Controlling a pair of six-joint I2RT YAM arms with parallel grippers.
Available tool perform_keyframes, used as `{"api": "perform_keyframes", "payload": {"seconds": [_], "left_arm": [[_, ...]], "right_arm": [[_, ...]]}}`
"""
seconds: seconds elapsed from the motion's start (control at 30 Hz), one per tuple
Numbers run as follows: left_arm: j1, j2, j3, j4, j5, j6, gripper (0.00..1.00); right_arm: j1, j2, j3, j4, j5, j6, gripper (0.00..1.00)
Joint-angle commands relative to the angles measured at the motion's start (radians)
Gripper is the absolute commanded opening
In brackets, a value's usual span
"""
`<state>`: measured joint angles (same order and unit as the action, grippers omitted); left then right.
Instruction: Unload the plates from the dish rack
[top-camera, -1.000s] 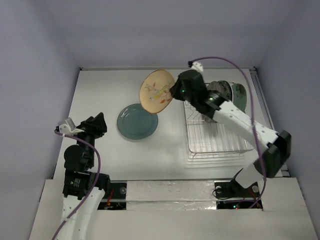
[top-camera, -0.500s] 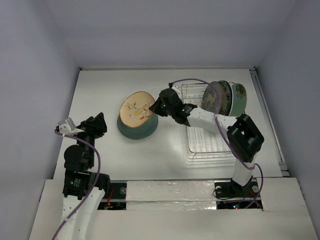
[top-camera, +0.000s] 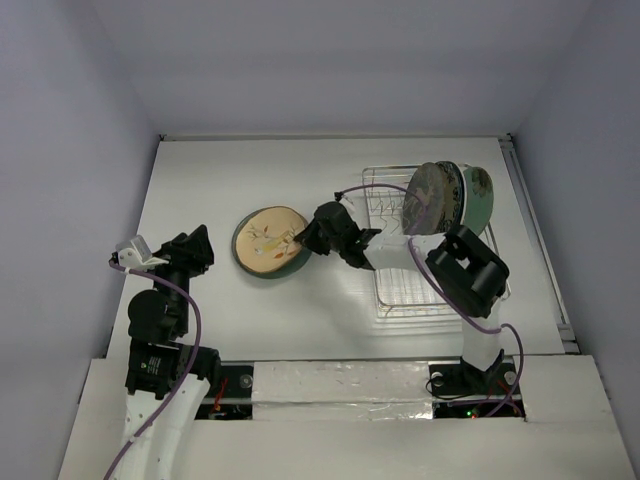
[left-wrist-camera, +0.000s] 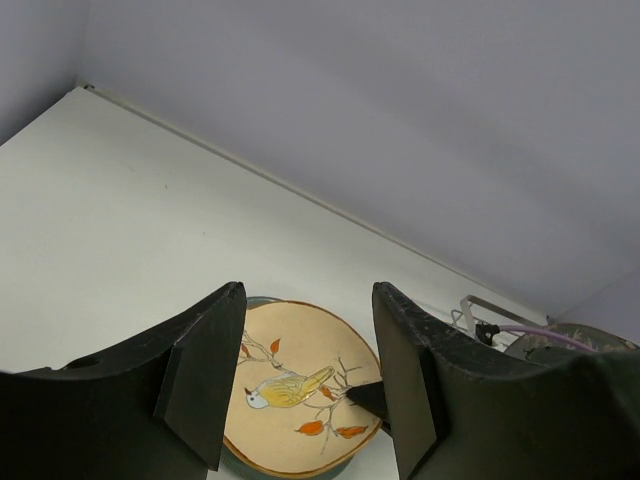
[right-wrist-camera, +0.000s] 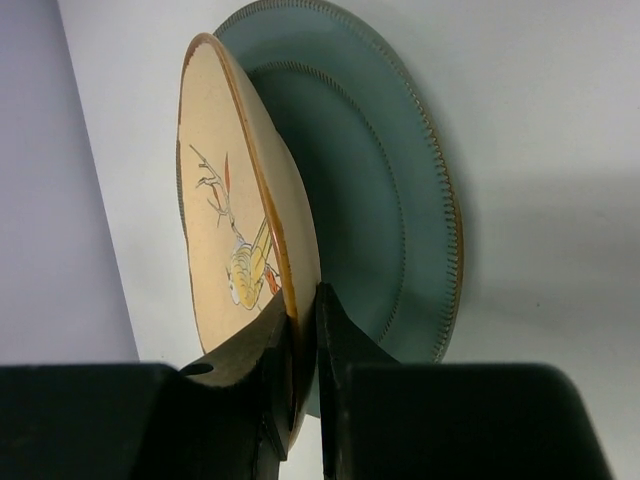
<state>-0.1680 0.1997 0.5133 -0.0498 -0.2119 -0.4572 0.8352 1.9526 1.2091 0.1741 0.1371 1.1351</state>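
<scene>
A tan plate with a yellow bird (top-camera: 266, 240) lies tilted over the teal plate (top-camera: 283, 272) on the table, left of the dish rack (top-camera: 420, 290). My right gripper (top-camera: 308, 238) is shut on its right rim. In the right wrist view the fingers (right-wrist-camera: 305, 340) pinch the bird plate (right-wrist-camera: 215, 200), and that rim stands off the teal plate (right-wrist-camera: 390, 200). Three plates stand on edge at the rack's far end, a dark patterned one (top-camera: 425, 198) in front. My left gripper (top-camera: 200, 245) hangs open near the table's left side, holding nothing, and frames the bird plate (left-wrist-camera: 290, 350).
The white table ends in grey walls at the back and both sides. The rack's near half (top-camera: 430, 275) holds only bare wire. A purple cable (top-camera: 385, 190) loops from my right wrist over the rack's left edge.
My right gripper has carried the bird plate from high beside the rack leftward and down onto the teal plate. The left arm has not moved.
</scene>
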Motion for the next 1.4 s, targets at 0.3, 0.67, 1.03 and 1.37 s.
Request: {"api": "perform_keyframes", "payload": {"seconds": [0.3,0.67,1.03,1.37], "left_arm": [[0.002,0.001,0.019,0.044,0.005,0.0,0.5],[0.002,0.0,0.019,0.042,0.005,-0.001,0.5],[0.002,0.003,0.019,0.044,0.005,0.0,0.47],[0.002,0.003,0.019,0.067,0.005,0.003,0.12]], "right_arm": [[0.03,-0.015,-0.049,0.09,0.045,-0.004,0.7],[0.048,-0.09,0.033,-0.235,0.243,-0.182,0.92],[0.036,-0.472,0.006,-0.527,0.507,-0.416,0.0],[-0.24,-0.758,-0.056,-0.759,0.552,-0.635,0.0]]}}
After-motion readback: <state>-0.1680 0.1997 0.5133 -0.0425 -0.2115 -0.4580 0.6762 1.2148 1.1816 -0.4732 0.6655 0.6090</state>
